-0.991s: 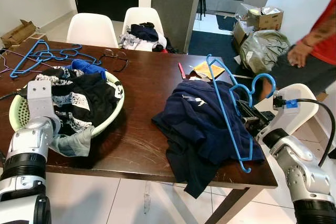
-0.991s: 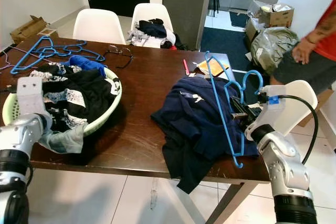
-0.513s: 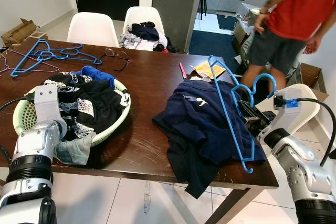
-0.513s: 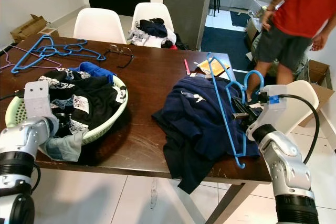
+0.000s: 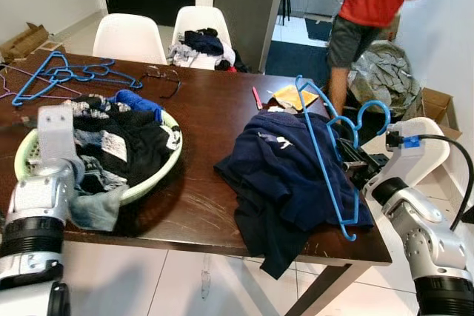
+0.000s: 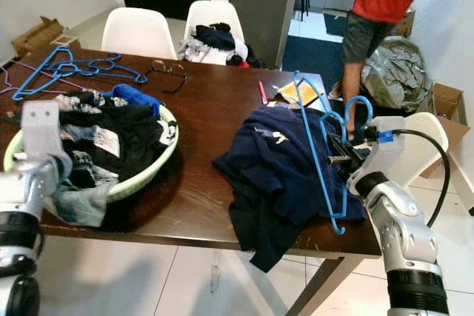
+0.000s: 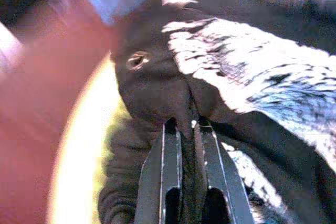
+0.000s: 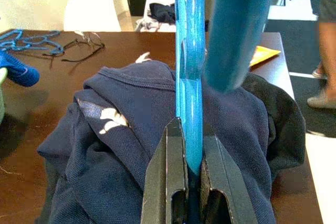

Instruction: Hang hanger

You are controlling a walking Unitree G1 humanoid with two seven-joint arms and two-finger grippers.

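Blue plastic: I see the blue hanger (image 5: 326,155) standing on edge over the navy polo shirt (image 5: 285,175), its hook up near my right wrist and its lower corner by the table's front edge.
Right gripper (image 8: 190,167): my black fingers are clamped together on the hanger's bar, at the right end of the dark wooden table (image 5: 200,116).
Left gripper (image 7: 186,129): my fingers are pressed close on a fold of black garment (image 7: 157,93) inside the pale green laundry basket (image 5: 152,179).
Basket: it sits on the table's left side, heaped with dark and patterned clothes.
Spare hangers (image 5: 63,75): a blue tangle at the far left corner, with eyeglasses (image 5: 159,79) just beside it.
Far side: two white chairs (image 5: 129,38), one carrying a pile of clothes.
Person (image 5: 370,5): red shirt and dark shorts, standing beyond the table's right end.
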